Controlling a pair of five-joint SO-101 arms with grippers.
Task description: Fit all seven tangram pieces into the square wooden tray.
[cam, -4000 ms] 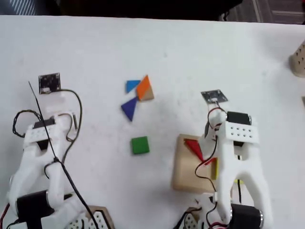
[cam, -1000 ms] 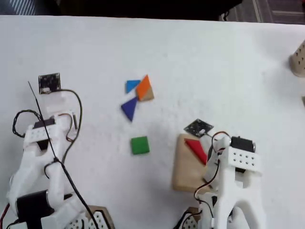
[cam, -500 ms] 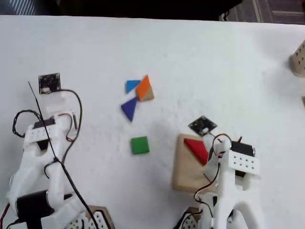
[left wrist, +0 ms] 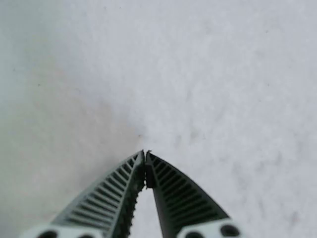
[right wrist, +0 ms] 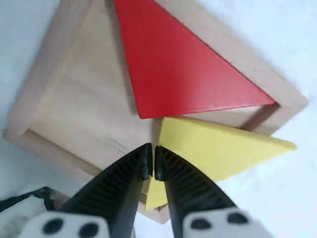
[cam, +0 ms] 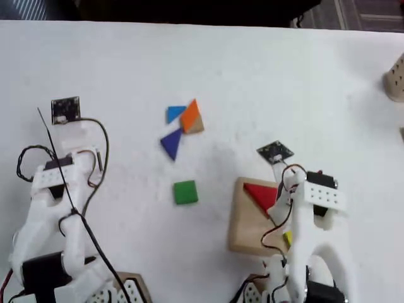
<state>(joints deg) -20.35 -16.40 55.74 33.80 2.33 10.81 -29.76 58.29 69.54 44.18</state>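
Your right gripper (right wrist: 152,161): jaws pressed together, gripping nothing, tips just beside the yellow triangle (right wrist: 223,148). That piece lies tilted across the rim of the square wooden tray (right wrist: 84,99) (one corner pokes outside). Red triangle (right wrist: 173,64) lies flat inside the tray. Green square (cam: 185,192) sits near the tray. Left gripper (left wrist: 144,171): jaws closed on nothing, well apart from the tray.

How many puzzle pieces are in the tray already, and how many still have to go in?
Done: the red triangle lies inside the wooden tray. In hand: the yellow triangle is only partly in, one tip poking over the rim, with the right gripper shut by it. Left: five pieces on the table, the green square, dark blue triangle, light blue piece, orange parallelogram and tan piece.
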